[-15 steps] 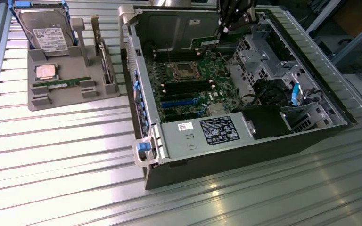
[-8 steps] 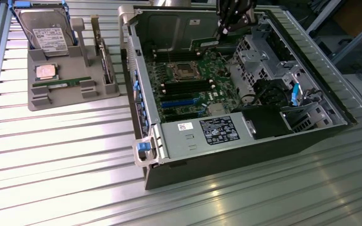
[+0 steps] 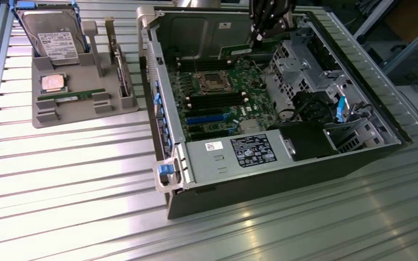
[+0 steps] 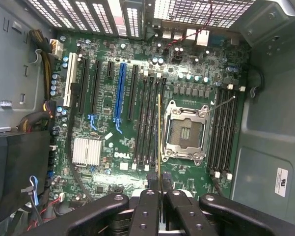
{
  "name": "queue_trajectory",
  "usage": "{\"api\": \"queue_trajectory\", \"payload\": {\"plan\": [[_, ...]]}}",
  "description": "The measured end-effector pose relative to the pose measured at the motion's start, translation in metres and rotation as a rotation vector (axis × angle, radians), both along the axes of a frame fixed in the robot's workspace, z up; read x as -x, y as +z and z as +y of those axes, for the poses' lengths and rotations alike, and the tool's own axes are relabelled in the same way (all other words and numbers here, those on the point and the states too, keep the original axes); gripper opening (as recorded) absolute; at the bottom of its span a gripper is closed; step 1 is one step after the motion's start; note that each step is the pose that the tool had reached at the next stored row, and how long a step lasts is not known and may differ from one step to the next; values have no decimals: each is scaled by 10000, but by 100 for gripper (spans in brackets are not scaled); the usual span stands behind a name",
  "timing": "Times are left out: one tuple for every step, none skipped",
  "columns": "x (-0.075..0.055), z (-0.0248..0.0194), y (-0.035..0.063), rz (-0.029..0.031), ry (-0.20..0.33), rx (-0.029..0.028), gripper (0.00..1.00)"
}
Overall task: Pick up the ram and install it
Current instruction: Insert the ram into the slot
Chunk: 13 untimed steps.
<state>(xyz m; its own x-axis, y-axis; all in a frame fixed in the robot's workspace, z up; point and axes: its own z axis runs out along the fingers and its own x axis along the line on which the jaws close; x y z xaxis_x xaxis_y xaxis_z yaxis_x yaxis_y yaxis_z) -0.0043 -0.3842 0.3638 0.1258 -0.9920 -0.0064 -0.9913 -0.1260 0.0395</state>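
My jaws are matte black, and the ram [image 4: 159,137] in them shows a thin yellow-green edge. The motherboard [image 4: 137,123] is deep green, speckled with silver dots. One long slot [image 4: 120,91] is bright blue, the outer slot [image 4: 69,83] is white, and the others are black. The heatsink [image 4: 87,151] is pale silver with fine ribs. The case wall [image 4: 270,128] is flat grey. The desk [image 3: 85,174] gleams silver in ridged stripes. The tray [image 3: 85,117] is plain grey, the second stick [image 3: 71,97] green, and the drive [image 3: 49,24] silver-grey with a white label.
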Motion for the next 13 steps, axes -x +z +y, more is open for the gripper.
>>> {"api": "queue_trajectory", "payload": {"plan": [[0,0,-2,0,0,0,12],[0,0,-5,0,0,0,12],[0,0,-9,0,0,0,12],[0,0,-14,0,0,0,12],[0,0,-18,0,0,0,12],[0,0,-22,0,0,1,12],[0,0,-26,0,0,0,12],[0,0,-31,0,0,0,12],[0,0,-33,0,0,0,12],[0,0,-36,0,0,-1,12],[0,0,-41,0,0,0,12],[0,0,-43,0,0,1,12],[0,0,-49,0,0,0,12]]}}
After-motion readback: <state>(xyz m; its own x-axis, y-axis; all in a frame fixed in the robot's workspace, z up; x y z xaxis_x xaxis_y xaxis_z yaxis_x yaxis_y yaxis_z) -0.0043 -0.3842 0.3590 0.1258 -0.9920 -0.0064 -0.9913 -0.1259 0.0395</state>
